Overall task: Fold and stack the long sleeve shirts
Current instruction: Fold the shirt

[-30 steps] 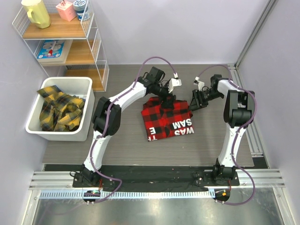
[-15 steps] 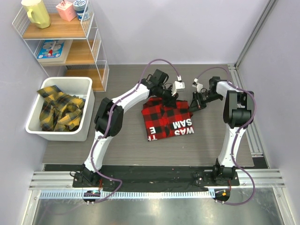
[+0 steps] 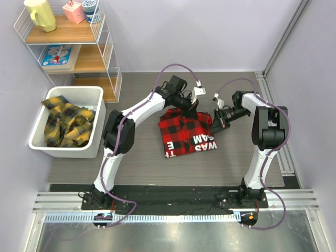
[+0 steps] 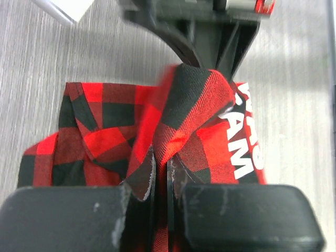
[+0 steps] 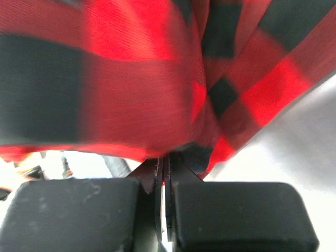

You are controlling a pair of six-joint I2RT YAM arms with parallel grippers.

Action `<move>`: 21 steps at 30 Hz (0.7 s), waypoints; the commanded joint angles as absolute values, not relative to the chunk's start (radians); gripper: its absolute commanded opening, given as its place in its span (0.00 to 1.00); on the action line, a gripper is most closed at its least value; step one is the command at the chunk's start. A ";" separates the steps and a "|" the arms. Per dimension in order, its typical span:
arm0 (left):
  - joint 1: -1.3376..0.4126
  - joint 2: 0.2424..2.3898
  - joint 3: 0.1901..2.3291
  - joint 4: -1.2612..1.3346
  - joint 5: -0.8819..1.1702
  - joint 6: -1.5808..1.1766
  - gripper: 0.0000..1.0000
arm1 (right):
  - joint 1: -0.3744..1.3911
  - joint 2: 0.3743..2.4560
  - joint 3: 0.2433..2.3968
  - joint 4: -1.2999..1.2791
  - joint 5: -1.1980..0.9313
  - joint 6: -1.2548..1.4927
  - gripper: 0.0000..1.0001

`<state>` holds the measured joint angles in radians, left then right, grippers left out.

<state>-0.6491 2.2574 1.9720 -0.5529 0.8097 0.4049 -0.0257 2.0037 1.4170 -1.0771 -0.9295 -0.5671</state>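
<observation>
Two grips hold the red-and-black shirt: left gripper clamped on its far edge, right gripper clamped on its right corner. Off left, yellow-checked shirts fill the bin.

White bin at left, wire shelf rack behind it, yellow jug on top shelf, grey table

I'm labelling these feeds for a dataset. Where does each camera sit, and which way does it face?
Top: fixed above and behind the arms, looking down on the table; both arms show whole.
Left wrist: on the left gripper, looking along its shut fingers at the red shirt's pinched fold and white lettering.
Right wrist: on the right gripper, pressed close to pinched red cloth; finger pads show.
Shared: both wrist views show the red shirt, also seen from above.
</observation>
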 commanded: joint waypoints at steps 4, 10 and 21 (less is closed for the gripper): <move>-0.601 2.125 1.927 -0.443 0.900 0.247 0.00 | -0.025 2.114 1.393 -1.173 -0.956 -0.614 0.01; -0.601 2.114 1.904 -0.459 0.948 0.266 0.00 | -0.020 2.131 1.457 -1.172 -0.976 -0.591 0.01; -0.592 2.289 2.037 -0.383 0.712 0.127 0.00 | 0.000 2.190 1.408 -1.218 -0.911 -0.624 0.03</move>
